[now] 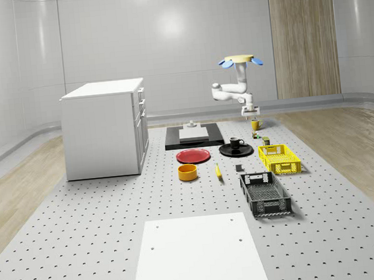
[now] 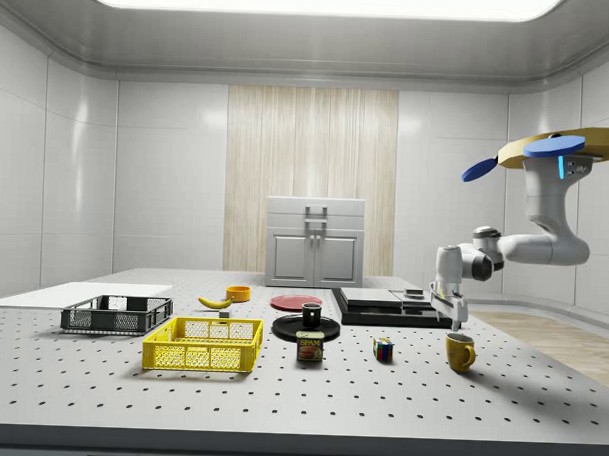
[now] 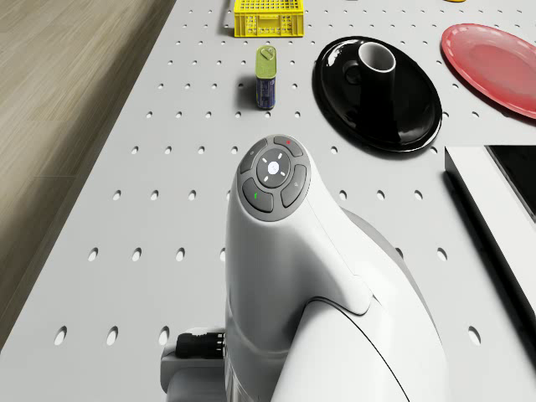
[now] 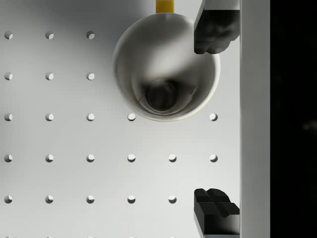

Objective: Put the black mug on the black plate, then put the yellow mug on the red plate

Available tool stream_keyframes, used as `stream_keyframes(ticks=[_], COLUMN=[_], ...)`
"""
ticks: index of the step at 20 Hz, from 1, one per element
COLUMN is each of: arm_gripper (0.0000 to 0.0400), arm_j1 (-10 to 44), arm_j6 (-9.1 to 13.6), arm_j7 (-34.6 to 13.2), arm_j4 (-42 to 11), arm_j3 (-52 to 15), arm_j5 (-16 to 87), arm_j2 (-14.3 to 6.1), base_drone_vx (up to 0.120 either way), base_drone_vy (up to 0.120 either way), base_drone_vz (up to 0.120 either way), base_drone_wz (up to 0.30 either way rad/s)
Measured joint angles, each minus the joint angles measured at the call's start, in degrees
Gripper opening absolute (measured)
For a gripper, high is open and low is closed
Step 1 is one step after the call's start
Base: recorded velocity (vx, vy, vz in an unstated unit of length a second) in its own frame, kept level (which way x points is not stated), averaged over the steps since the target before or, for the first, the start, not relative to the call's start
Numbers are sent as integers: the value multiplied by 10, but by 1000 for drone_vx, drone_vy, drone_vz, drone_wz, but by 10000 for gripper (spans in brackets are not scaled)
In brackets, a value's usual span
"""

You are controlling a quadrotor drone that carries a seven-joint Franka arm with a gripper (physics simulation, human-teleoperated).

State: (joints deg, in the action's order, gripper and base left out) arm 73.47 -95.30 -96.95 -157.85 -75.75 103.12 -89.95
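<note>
Drone (image 1: 239, 60) hovering above the far right part of the worktop (image 1: 114, 213) in the whole-scene view, its arm folded down so the hand (image 2: 454, 318) hangs just above the yellow mug (image 2: 460, 352). Side view shows that mug standing upright on the worktop, with the hand over it and not touching. Wrist view looks straight down into the mug's pale interior: the fingers (image 4: 214, 29) are spread wide apart, one fingertip over the mug's rim, the other well clear of it over bare perforated surface. So the hand is open, holding nothing.

Over to the black mug (image 1: 235, 142): it stands upright on the black plate (image 1: 228, 152), seen again in the drone view with its open mouth up. Red plate (image 1: 193, 156) lies just beside the black plate, on its left in the whole-scene view, with nothing on it. Yellow mug is well apart from the red plate, beyond the black plate.

Nearer the whole-scene camera sit a yellow basket (image 1: 279, 158) and a black basket (image 1: 265, 194), and a small can (image 3: 265, 76) stands near the black plate.
</note>
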Motion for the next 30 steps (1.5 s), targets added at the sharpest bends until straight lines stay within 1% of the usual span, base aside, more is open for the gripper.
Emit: stream_keyframes(ticks=[3, 7, 11, 22, 30], arm_gripper=[400, 400, 400, 400, 400], arm_j1=[0, 0, 1, 11, 19], arm_j6=[0, -1, -2, -22, -24], arm_j7=[0, 0, 0, -1, -7], arm_j4=[0, 0, 1, 17, 21], arm_j3=[0, 0, 3, 55, 68], arm_j5=[0, 0, 3, 50, 64], arm_j2=[0, -1, -1, 3, 8], base_drone_vx=[0, -100, 0, 0, 0], base_drone_vy=[0, 0, 0, 0, 0], base_drone_vz=[0, 0, 0, 0, 0], base_drone_wz=[0, 0, 0, 0, 0])
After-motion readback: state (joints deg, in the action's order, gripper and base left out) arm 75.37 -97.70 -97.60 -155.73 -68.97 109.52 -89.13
